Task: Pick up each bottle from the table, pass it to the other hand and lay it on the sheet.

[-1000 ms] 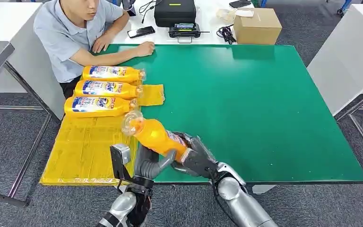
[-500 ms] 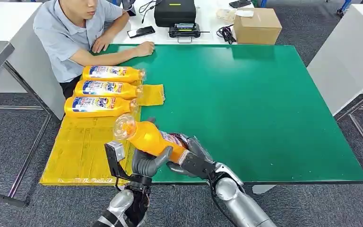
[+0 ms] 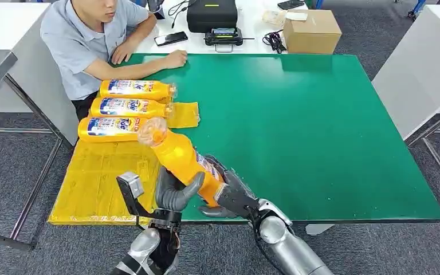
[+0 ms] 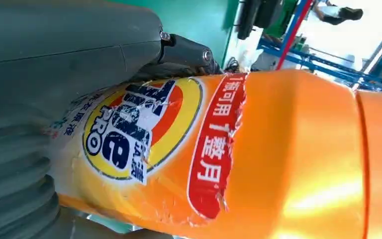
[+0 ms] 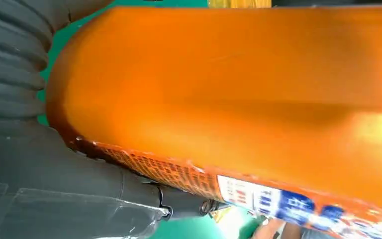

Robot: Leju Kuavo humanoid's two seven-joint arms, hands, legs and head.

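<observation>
Three orange plastic detergent bottles with blue-and-white labels [image 3: 127, 107] already lie side by side on the yellow sheet [image 3: 100, 177] that covers the left part of the green bench [image 3: 309, 132], near its far end, caps pointing toward the bench's middle. That much of the job looks done.

A fourth orange detergent bottle [image 3: 180, 159] is in the air just above the sheet's inner edge, tilted, its clear cap end pointing up toward the three laid bottles. Both hands are on its lower half: the left hand [image 3: 175, 192] has its thick grey thumb and fingers curled around the body on the sheet side, and the right hand [image 3: 229, 195] is open at the base on the other side. The left wrist view shows the label pressed close against the palm; the right wrist view shows the plain orange back close to the open right hand. By my reading this is the handover itself, with the left hand closed on the bottle and the right opened to let go.

What remains for this bottle: the right hand draws away, and the left lays it on the sheet's bare near part, beside the others. A seated person [image 3: 91, 40] leans on the bench's far corner.
</observation>
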